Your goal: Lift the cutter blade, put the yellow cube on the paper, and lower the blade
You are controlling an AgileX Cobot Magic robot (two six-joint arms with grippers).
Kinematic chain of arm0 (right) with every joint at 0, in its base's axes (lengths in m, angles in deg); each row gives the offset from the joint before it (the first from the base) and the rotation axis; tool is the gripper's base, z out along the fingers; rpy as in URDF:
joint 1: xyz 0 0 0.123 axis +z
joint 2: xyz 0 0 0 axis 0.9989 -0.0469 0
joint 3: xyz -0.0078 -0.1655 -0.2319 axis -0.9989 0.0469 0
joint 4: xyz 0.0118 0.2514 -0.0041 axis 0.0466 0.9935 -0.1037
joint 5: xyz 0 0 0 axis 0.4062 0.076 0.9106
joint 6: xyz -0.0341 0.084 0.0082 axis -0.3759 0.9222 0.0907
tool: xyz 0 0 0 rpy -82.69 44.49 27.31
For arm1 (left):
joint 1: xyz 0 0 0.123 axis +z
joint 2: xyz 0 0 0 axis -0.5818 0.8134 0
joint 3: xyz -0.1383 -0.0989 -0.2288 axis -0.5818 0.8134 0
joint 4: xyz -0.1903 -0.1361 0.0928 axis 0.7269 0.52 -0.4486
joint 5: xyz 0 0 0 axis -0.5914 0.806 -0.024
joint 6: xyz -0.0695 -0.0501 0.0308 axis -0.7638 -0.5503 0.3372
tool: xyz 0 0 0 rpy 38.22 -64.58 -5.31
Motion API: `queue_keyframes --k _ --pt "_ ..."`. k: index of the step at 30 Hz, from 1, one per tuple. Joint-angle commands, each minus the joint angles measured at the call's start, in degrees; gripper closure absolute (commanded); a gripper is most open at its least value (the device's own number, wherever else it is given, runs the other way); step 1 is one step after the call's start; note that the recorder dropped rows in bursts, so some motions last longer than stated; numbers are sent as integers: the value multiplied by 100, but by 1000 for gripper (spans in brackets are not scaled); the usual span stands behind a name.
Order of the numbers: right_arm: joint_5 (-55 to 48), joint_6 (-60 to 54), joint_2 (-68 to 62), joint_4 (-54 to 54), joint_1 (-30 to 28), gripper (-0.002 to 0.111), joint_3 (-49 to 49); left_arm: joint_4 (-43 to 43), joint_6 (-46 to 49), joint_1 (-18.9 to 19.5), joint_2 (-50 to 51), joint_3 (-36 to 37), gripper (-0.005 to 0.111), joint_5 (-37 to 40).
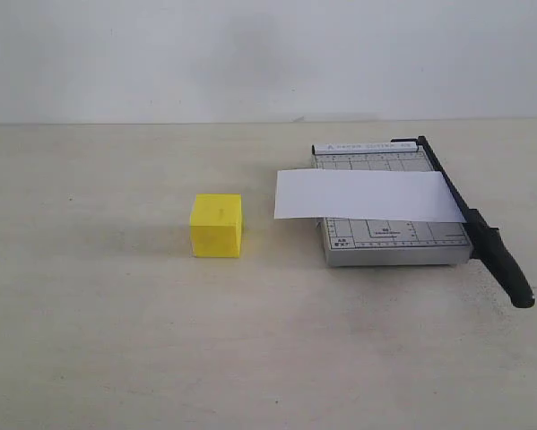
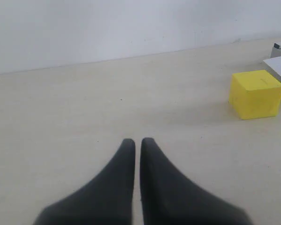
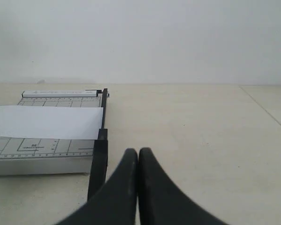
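The pale surface (image 1: 116,340) carries everything. On its right half sits the grey gridded cutter base (image 1: 394,242). The paper (image 1: 367,194) lies flat across it. The paper's long axis runs side to side; its left end overhangs the base's left edge and its right end reaches the blade.

The cutter blade (image 1: 483,242) is down, lying along the base's right edge. Its long axis runs from the hinge at the far corner towards the near right, and the thick handle juts out past the base's near edge over the surface.

The yellow cube (image 1: 217,226) stands on the bare surface to the left of the cutter, near the paper's overhanging end but apart from it.

My left pincer (image 2: 138,143) is pressed nearly together, with only a thin slit between the fingers. It pinches nothing, and the cube is well off to one side. My right pincer (image 3: 138,152) is pressed together at the tips, empty, high above the surface, well short of the blade's handle and not touching it.
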Motion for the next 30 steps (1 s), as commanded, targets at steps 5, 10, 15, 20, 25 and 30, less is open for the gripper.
queue_keyframes --k 5,10,15,20,25,30 --pt "29 -166 -6 -16 2 108 -37 -11 24 -34 21 -16 102 -99" --pt "29 -146 -6 -16 2 108 -37 -11 24 -34 21 -16 102 -99" --pt "1208 1271 -6 1409 2 108 -37 -11 24 -34 21 -16 102 -99" --pt "1554 1670 -6 1630 2 108 -37 -11 24 -34 21 -16 102 -99" --pt "2450 95 -1380 1543 2 108 -1197 -11 24 -34 21 -16 102 -99" --pt "1850 -708 -4578 1543 2 108 -2620 -11 24 -34 21 -16 102 -99"
